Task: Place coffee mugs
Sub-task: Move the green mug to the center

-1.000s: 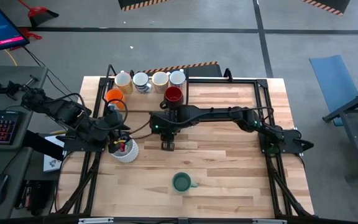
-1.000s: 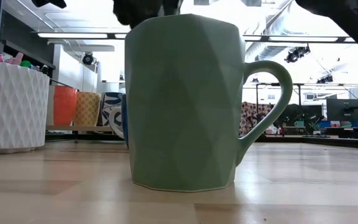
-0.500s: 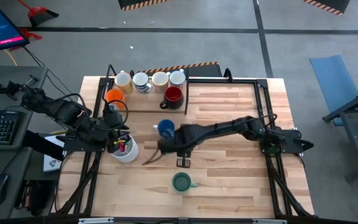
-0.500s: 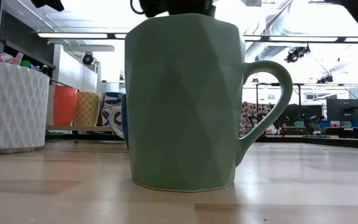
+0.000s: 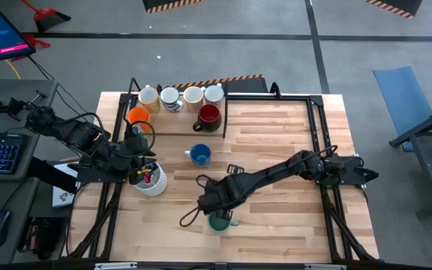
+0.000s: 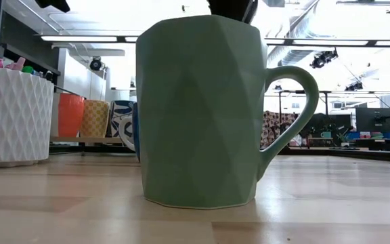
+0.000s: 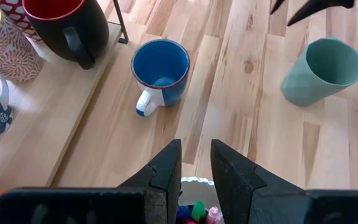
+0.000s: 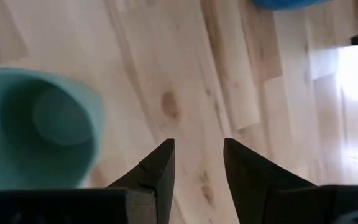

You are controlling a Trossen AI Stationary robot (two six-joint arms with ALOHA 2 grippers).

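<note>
right claw moved from blue mug to green mug | narrowly parted, empty | left claw narrow

No readable text, labels or numbers anywhere.

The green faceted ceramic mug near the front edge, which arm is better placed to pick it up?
Right. The right gripper hovers beside the green faceted ceramic mug, fingers open; the left gripper sits over the white pen holder.

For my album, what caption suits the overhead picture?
Right end effector open, over the green mug; blue mug stands alone mid-table.
</note>
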